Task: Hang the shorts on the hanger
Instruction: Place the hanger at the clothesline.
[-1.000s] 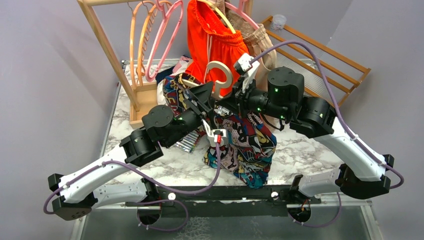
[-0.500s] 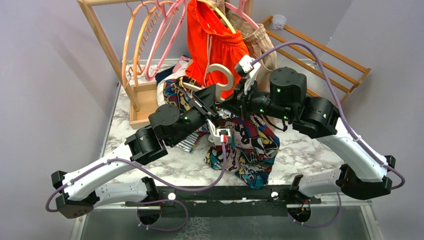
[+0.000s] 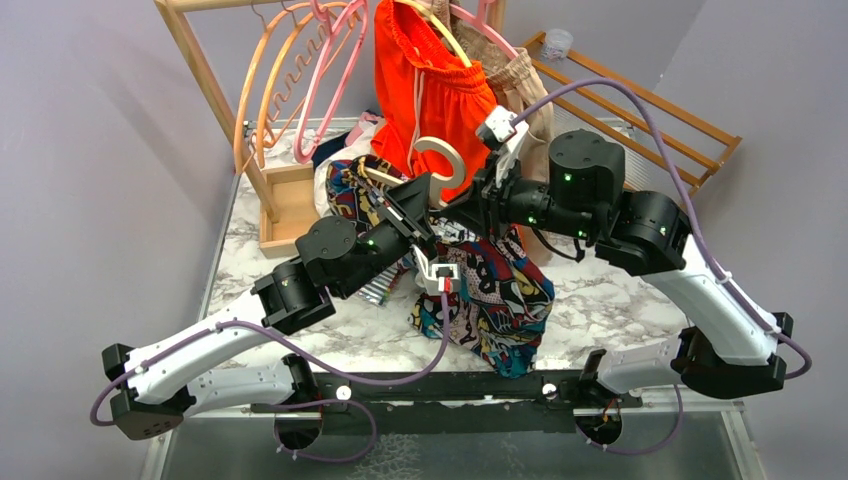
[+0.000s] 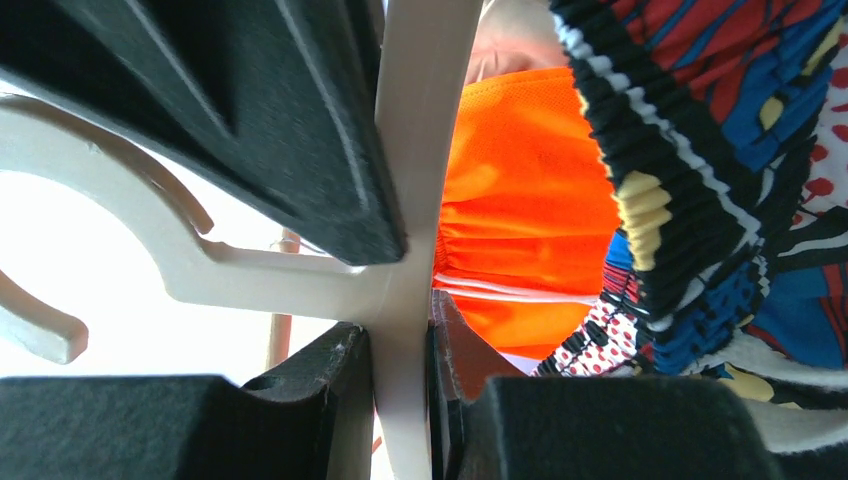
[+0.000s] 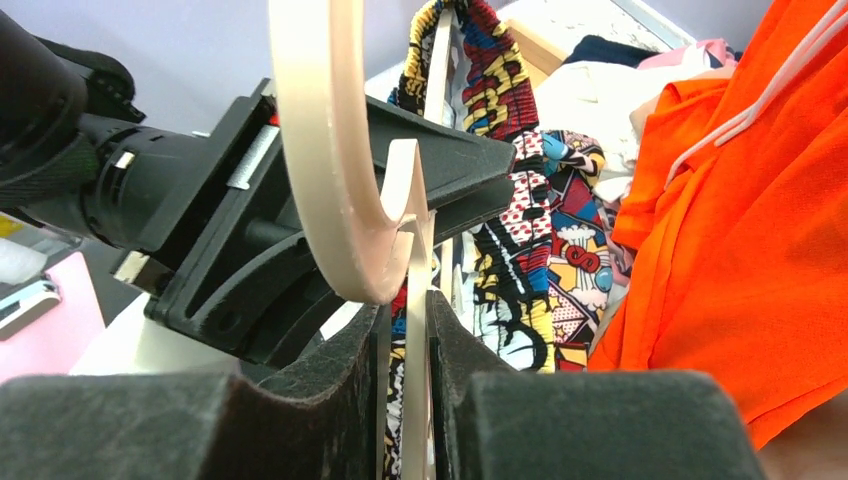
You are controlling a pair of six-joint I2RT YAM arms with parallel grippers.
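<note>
Left gripper (image 4: 400, 335) — my fingers clamped on cream hanger (image 4: 420, 120) neck, hook end away from my bases. Right gripper (image 5: 403, 315) straddles same neck — cannot tell if gripping. Comic-print shorts (image 3: 505, 290) trail below hanger, long axis far–near.

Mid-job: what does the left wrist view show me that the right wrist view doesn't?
Left wrist only: the left fingers closed on the hanger just where its hook branches off, and the gathered waistband of the shorts close up on the right. Right wrist only: the right fingers either side of the hanger's stem with a gap on one side, the left arm's black wrist beyond, and a pile of white and navy clothes behind. Both: the hanger, the shorts beside it, and the orange shorts in the background.
</note>
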